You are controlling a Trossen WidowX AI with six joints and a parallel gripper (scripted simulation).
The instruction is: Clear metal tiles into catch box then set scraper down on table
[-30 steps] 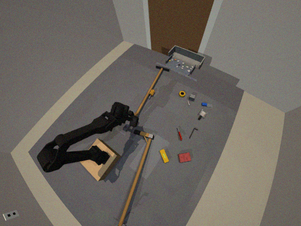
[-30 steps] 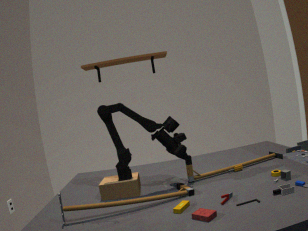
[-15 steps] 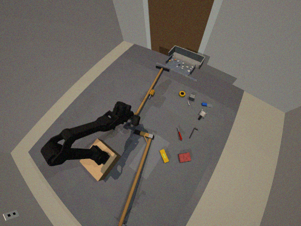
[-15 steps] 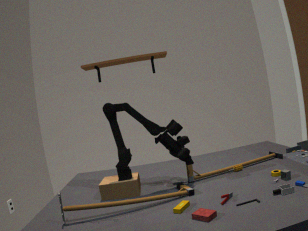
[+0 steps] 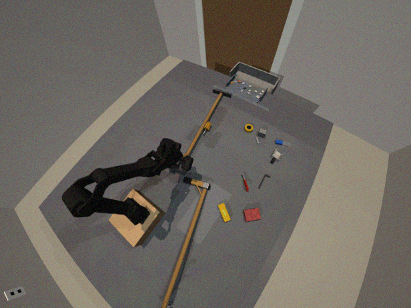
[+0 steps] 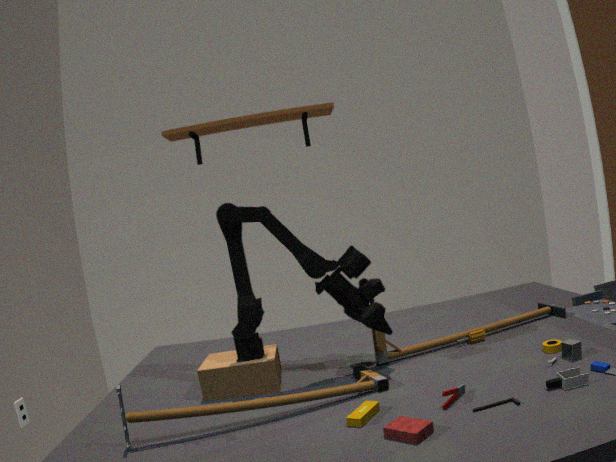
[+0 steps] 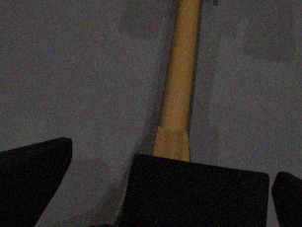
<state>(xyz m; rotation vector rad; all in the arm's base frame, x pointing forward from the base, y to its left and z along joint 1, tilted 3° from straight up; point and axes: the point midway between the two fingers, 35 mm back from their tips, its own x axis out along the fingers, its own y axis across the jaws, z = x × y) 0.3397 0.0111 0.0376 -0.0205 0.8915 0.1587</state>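
The long scraper lies on the table, its dark blade just left of the steel bench plate. Several small metal tiles lie on the plate. The grey catch box stands at its far end. My gripper is open. It is down over the upright grip post at the scraper's near end, and the post stands between the spread fingers without being clamped.
A second long wooden pole lies in front of my wooden base block. To the right lie a yellow tape roll, a grey cube, a red tool, a hex key, a yellow level and a red block.
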